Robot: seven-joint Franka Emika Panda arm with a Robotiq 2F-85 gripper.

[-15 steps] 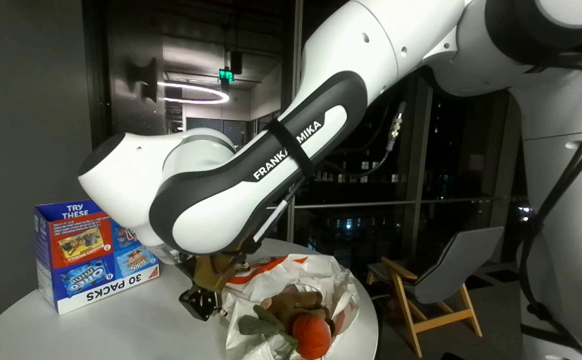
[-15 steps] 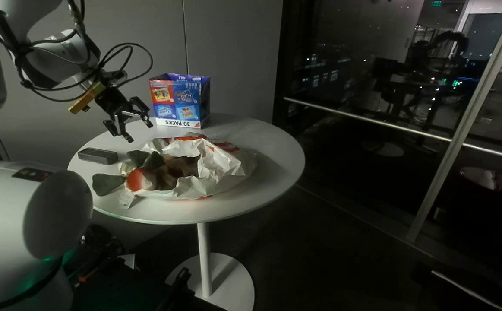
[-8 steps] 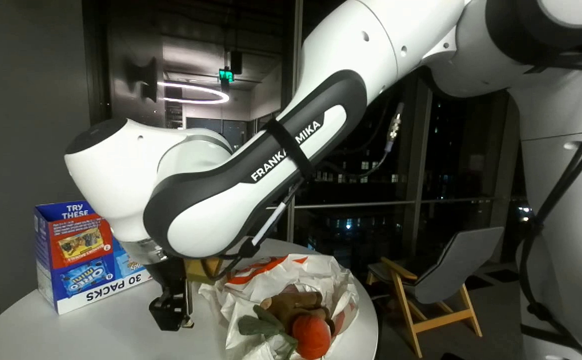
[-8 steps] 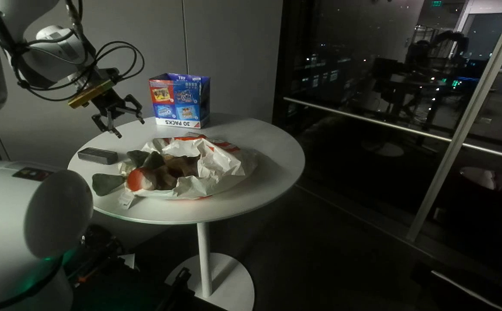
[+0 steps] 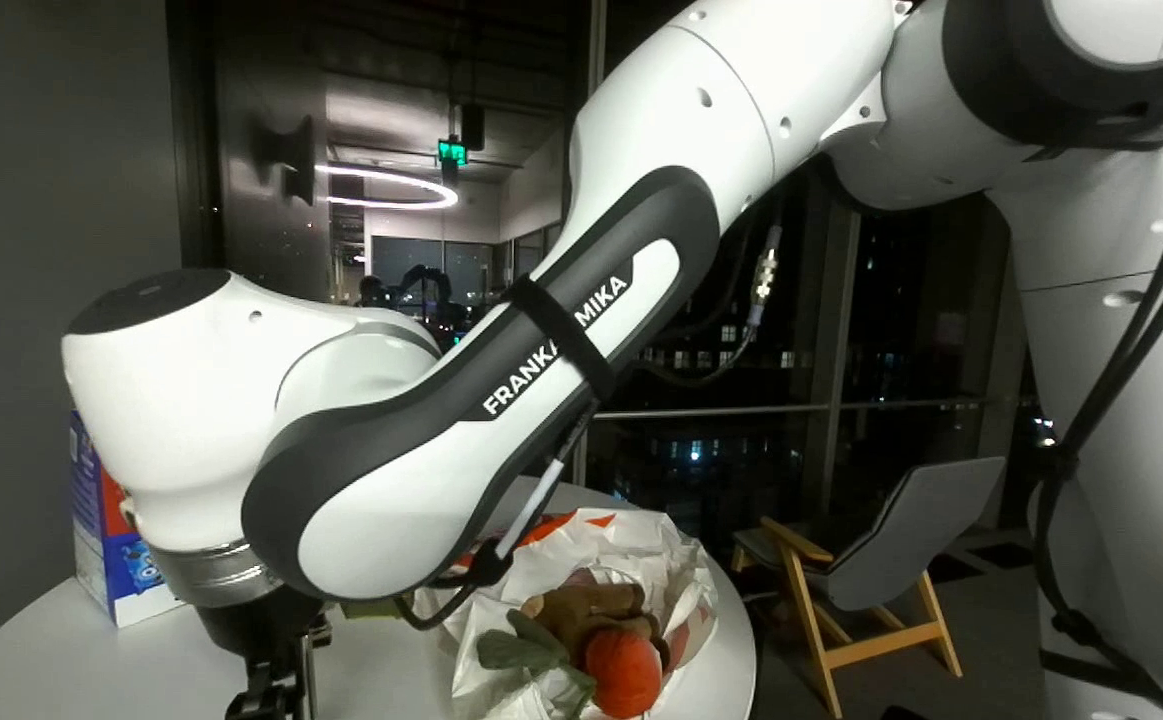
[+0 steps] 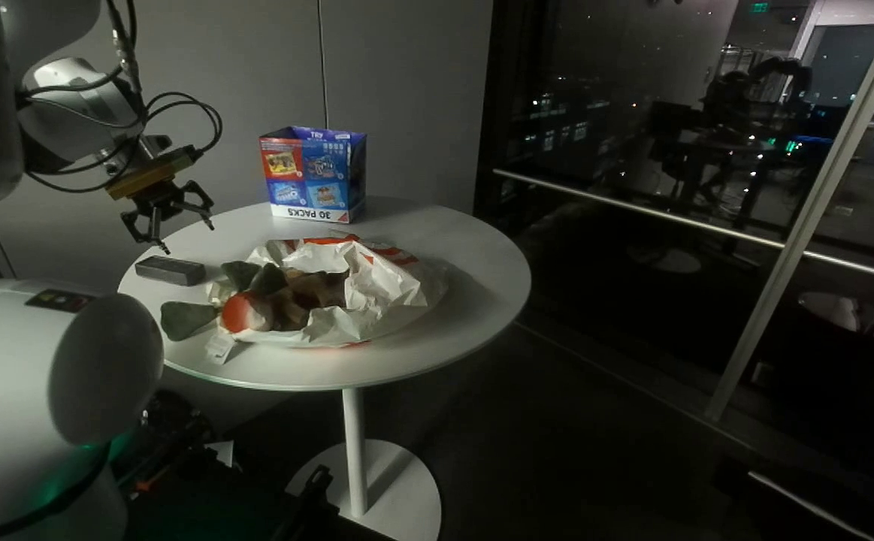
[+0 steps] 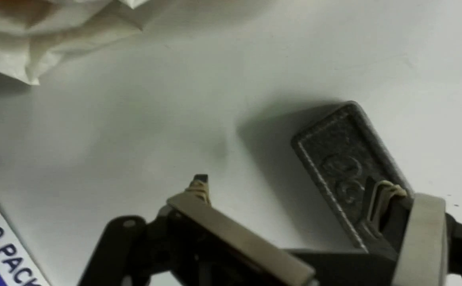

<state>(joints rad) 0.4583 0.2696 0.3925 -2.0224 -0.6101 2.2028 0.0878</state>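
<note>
2 jaws of the gripper (image 7: 288,183) stand wide near the block (image 7: 336,161), right of centre in the wrist view. Left of centre in an exterior view, a bag (image 6: 388,289) partly encloses a toy (image 6: 286,306).

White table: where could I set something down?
Bare: between the white bag and the table edge facing the windows; also between bag, snack box and dark block, though the open tool hangs close. Crowded: the narrow gap between block and plush toy.
</note>
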